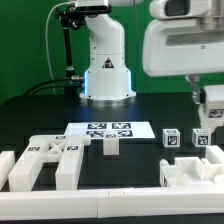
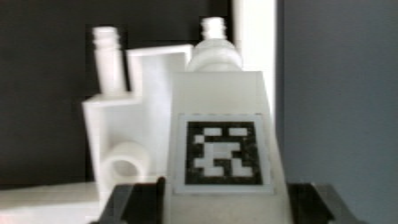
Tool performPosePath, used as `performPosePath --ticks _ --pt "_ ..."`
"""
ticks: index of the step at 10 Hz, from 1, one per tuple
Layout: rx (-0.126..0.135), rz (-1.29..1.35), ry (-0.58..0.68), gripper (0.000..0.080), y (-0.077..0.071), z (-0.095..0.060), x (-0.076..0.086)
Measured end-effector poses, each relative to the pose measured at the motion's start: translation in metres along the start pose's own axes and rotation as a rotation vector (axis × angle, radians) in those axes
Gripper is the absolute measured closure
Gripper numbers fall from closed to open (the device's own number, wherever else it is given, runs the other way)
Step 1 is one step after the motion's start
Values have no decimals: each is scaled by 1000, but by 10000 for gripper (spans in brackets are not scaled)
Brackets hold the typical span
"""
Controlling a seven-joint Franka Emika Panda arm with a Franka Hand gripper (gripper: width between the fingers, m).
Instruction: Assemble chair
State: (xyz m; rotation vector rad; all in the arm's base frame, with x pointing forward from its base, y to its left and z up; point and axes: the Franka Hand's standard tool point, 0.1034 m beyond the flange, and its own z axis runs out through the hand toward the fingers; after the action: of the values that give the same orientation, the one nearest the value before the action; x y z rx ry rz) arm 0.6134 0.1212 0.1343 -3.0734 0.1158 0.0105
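long white border rail (image 1: 100,192) runs across the very front of the exterior view, closest thing to the lens. behind it everything sits on a black table (image 1: 30,115) with a flat green backdrop (image 1: 30,40) behind. the arm's white base (image 1: 105,65) stands at the back middle with a blue glow low on it. a chunky white arm housing (image 1: 185,45) fills the upper corner on the exterior view's right and blocks whatever's behind it. the marker board (image 1: 143,130) lies flat mid-table.

chair bits, big to small:
- the braced panel (image 1: 45,160) lies flat on the exterior view's left.
- the slab piece (image 1: 190,168) lies on the exterior view's right, just behind the rail.
- a short block (image 1: 111,147) stands just in front of the marker board.
- a tagged post (image 1: 170,138) and a second tagged post (image 1: 200,137) sit at the slab piece's far edge.

gripper (image 1: 208,112) hangs over the slab piece, holding another tagged post. in the wrist view the gripper (image 2: 219,205) has dark fingers (image 2: 128,205) on either side of a post with its tag facing the camera. they're actually pinching it. behind that post there's a white pegged part (image 2: 111,100) with a round hole low down.
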Motion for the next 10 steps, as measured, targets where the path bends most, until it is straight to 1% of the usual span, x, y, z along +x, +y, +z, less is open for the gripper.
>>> performPosePath --ticks 1,2,3,4,5,6,7,8,10 --pt "-16 -54 117 512 -7 -8 19" --pt "-30 -103 198 512 -10 -12 24" --pt "-9 -104 277 512 -12 -10 24" --pt "0 -107 316 512 -13 -7 23" --pt "18 -132 422 512 -14 -9 28" --pt "17 -175 524 512 1 1 25" --pt "17 -165 512 512 3 12 22" --pt "15 -186 530 512 -1 13 26" --pt "-6 -225 528 512 7 19 30"
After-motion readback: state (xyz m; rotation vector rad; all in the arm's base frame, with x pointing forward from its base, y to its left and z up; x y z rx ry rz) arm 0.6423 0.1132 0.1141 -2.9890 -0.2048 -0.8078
